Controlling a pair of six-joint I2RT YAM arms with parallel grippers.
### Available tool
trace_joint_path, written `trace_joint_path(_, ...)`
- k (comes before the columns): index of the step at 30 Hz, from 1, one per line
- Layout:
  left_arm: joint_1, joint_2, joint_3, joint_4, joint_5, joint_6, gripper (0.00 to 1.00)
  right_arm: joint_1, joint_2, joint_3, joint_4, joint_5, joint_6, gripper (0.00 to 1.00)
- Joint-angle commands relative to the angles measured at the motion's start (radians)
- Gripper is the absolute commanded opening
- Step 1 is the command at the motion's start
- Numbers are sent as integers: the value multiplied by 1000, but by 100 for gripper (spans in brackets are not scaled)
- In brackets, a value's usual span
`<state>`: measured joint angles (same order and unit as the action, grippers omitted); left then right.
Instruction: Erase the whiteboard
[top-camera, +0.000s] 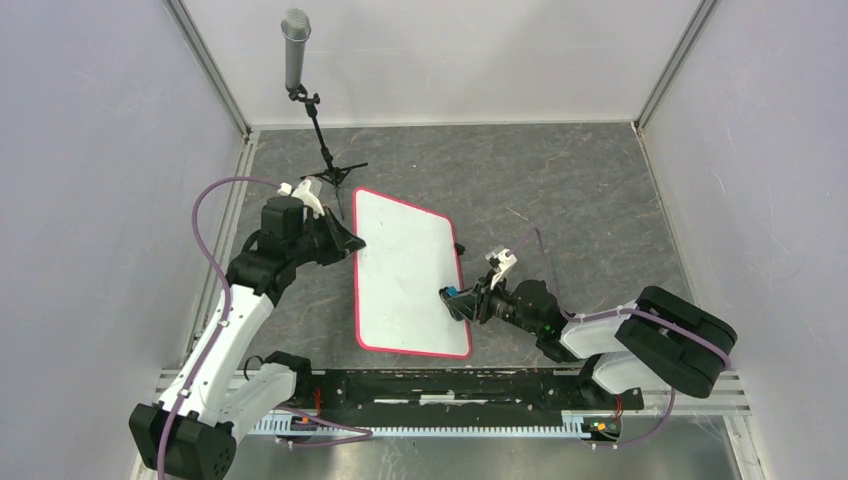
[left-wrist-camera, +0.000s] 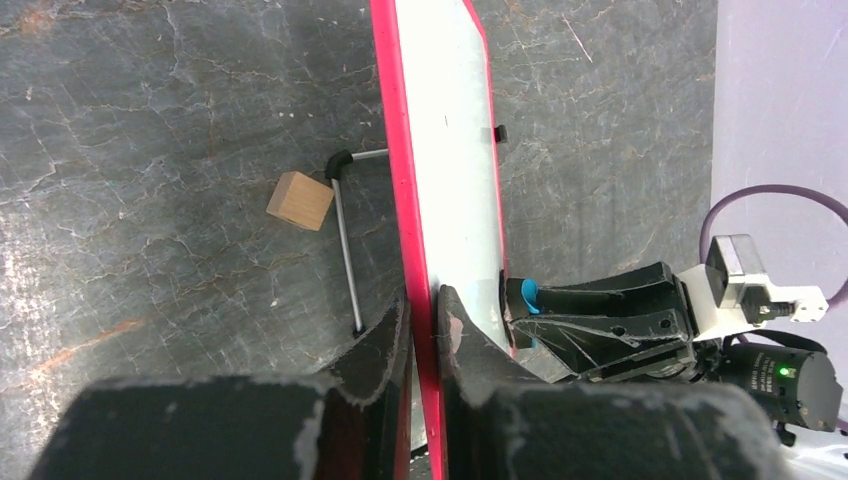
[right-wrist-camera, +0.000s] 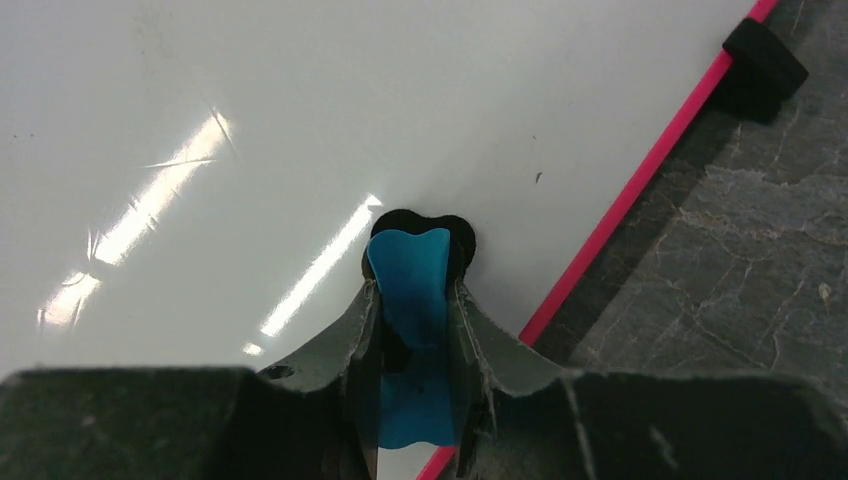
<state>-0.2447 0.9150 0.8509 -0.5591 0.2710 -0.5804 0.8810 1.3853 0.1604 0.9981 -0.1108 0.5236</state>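
Observation:
The whiteboard (top-camera: 405, 268) is white with a pink-red rim and lies tilted at the middle of the table, its face free of writing. My left gripper (top-camera: 350, 243) is shut on its left rim; in the left wrist view the rim (left-wrist-camera: 405, 200) runs between my closed fingers (left-wrist-camera: 425, 315). My right gripper (top-camera: 462, 303) is shut on a small blue eraser (right-wrist-camera: 410, 275) and presses its black pad against the board's face (right-wrist-camera: 250, 120) near the right rim. The eraser also shows in the left wrist view (left-wrist-camera: 528, 297).
A microphone on a black tripod stand (top-camera: 297, 60) stands behind the board's far left corner. A small wooden block (left-wrist-camera: 299, 200) and a thin metal rod (left-wrist-camera: 347, 245) lie under the board's left side. A black clip (right-wrist-camera: 762, 55) sits on the right rim.

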Motion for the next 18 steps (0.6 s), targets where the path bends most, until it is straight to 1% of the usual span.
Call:
trace_joint_path(1, 0, -29, -16, -3, -41, -1, 2, 25, 0, -58, -19, 21, 72, 23)
trace_joint_path(4, -1, -33, -28, 7, -39, -12, 2, 105, -39, -33, -63, 85, 22, 23)
trace_joint_path(6, -1, -33, -29, 10, -46, -16, 2, 166, -50, -4, -62, 101, -1, 23)
trace_joint_path(10, -6, -29, -29, 10, -63, -28, 2, 265, -37, 104, -66, 66, -22, 23)
trace_joint_path(14, -10, -24, -20, 10, -63, -30, 2, 292, -61, 129, -3, -2, 17, 23)
trace_joint_path(15, -10, -23, -17, 10, -59, -26, 2, 290, -96, 127, -27, 4, 9, 23)
trace_joint_path(16, -10, -21, -14, 8, -54, -23, 3, 287, -144, 129, -95, 41, -18, 23)
trace_joint_path(17, -10, -22, -11, 8, -48, -20, 6, 284, -193, 133, -173, 95, -53, 23)
trace_joint_path(18, -10, -22, -6, 8, -42, -16, 11, 278, -253, 142, -283, 155, -85, 24)
